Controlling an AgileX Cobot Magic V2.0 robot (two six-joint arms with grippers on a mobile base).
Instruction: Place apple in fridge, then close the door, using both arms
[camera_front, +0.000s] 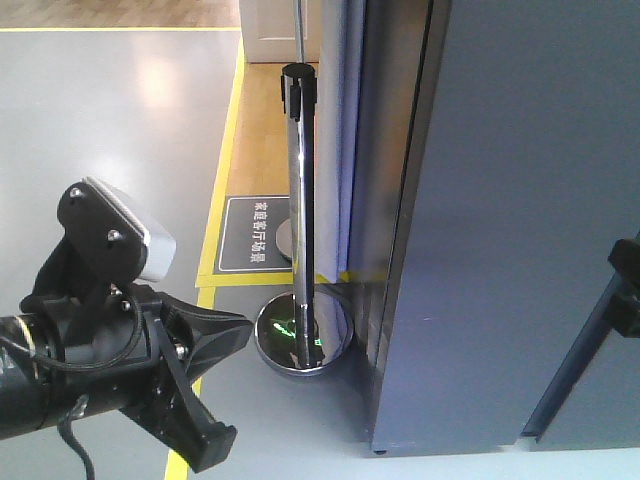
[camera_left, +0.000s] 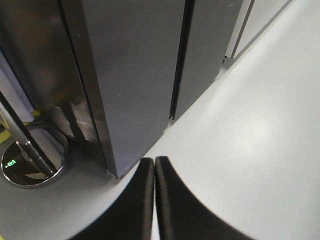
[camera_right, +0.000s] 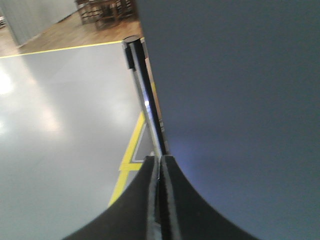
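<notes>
The fridge (camera_front: 520, 200) is a tall dark grey box filling the right of the front view. Only its grey outer faces show, with no white interior. I cannot pick out the door from the body. The apple is out of view. My left arm (camera_front: 100, 350) reaches in from the lower left. The left gripper (camera_left: 154, 160) is shut and empty, above the grey floor just short of the fridge's bottom corner (camera_left: 112, 172). My right gripper (camera_right: 160, 158) is also shut with nothing in it, close beside a grey fridge face (camera_right: 235, 100).
A chrome stanchion post (camera_front: 298, 200) with a black cap stands on a round mirrored base (camera_front: 303, 335) just left of the fridge. Yellow floor lines (camera_front: 215, 200) and a dark floor sign (camera_front: 250, 235) lie behind it. Another grey unit (camera_left: 210, 45) stands beside the fridge.
</notes>
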